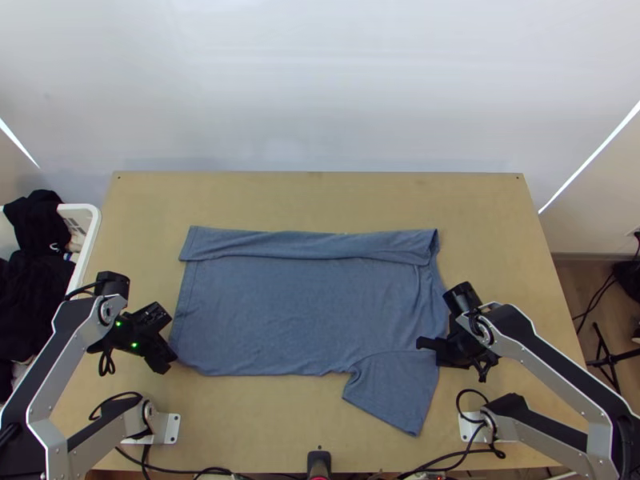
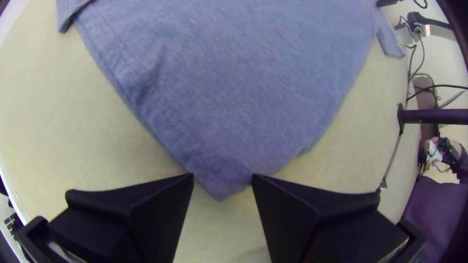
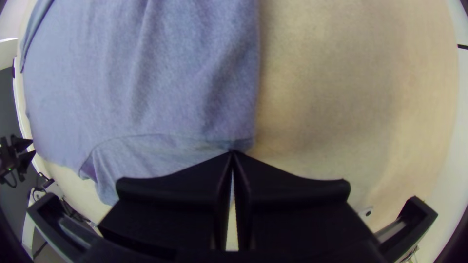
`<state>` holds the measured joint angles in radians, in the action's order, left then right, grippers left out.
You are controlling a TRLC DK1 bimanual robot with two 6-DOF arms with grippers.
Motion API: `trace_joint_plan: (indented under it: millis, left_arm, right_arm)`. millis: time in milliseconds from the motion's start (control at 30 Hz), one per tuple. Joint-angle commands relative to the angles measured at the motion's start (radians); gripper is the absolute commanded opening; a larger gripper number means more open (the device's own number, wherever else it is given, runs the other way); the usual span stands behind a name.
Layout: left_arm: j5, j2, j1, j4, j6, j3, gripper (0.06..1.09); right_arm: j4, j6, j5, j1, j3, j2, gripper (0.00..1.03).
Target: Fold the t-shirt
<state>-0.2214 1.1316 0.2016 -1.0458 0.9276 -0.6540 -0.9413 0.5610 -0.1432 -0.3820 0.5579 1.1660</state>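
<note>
The blue-grey t-shirt [image 1: 296,312] lies spread on the table, its far edge folded over in a long strip and one sleeve pointing toward the near edge. At its near left corner is my left gripper [image 1: 170,358]. In the left wrist view the shirt [image 2: 234,87] has that corner between the tips of my left gripper [image 2: 223,179], which stands open. My right gripper [image 1: 422,344] is at the shirt's right side, by the sleeve seam. The right wrist view has my right gripper [image 3: 232,153] with its tips together on the shirt [image 3: 170,87], at the shoulder end of that seam.
A white basket [image 1: 90,240] with dark clothes stands off the table's left side. Bare table [image 1: 320,200] lies beyond the shirt's far edge. Cables [image 1: 212,470] run along the near edge, beside a black post [image 1: 318,462].
</note>
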Motion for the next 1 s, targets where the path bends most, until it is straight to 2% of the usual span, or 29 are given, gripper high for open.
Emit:
trace_joint_plan:
  millis: [0, 133, 167, 200, 300, 400, 467, 667, 967]
  left_arm:
    - [-0.016, 0.010, -0.018, 0.023, 0.001, 0.007, 0.63]
    - [-0.022, 0.014, -0.034, 0.027, -0.009, 0.013, 0.62]
    - [-0.024, 0.016, -0.037, 0.030, -0.009, 0.013, 0.59]
    - [-0.033, 0.017, -0.041, 0.036, -0.010, 0.013, 0.50]
    - [-0.039, 0.023, -0.045, 0.041, -0.012, 0.014, 0.50]
    - [-0.038, 0.030, -0.045, 0.047, -0.018, 0.013, 0.43]
    - [-0.041, 0.022, -0.045, 0.066, -0.019, 0.014, 0.08]
    - [-0.039, 0.025, -0.027, 0.061, -0.030, -0.027, 0.09]
    - [-0.042, 0.112, 0.005, 0.056, -0.047, -0.153, 0.09]
  right_arm:
    - [-0.002, 0.000, 0.002, -0.001, 0.000, 0.000, 0.03]
    - [-0.002, 0.000, 0.002, -0.001, 0.000, 0.000, 0.03]
    - [-0.002, 0.000, 0.002, -0.001, 0.000, 0.000, 0.03]
    - [-0.002, 0.000, 0.004, -0.001, 0.000, 0.001, 0.03]
    - [-0.002, 0.000, 0.004, -0.001, 0.000, 0.001, 0.03]
    - [-0.002, -0.001, 0.004, 0.000, 0.000, 0.001, 0.03]
    - [-0.002, -0.001, 0.004, 0.000, 0.002, 0.004, 0.03]
    - [-0.022, -0.003, 0.002, -0.005, 0.020, 0.004, 0.03]
    - [-0.086, 0.002, 0.002, -0.028, 0.157, -0.029, 0.03]
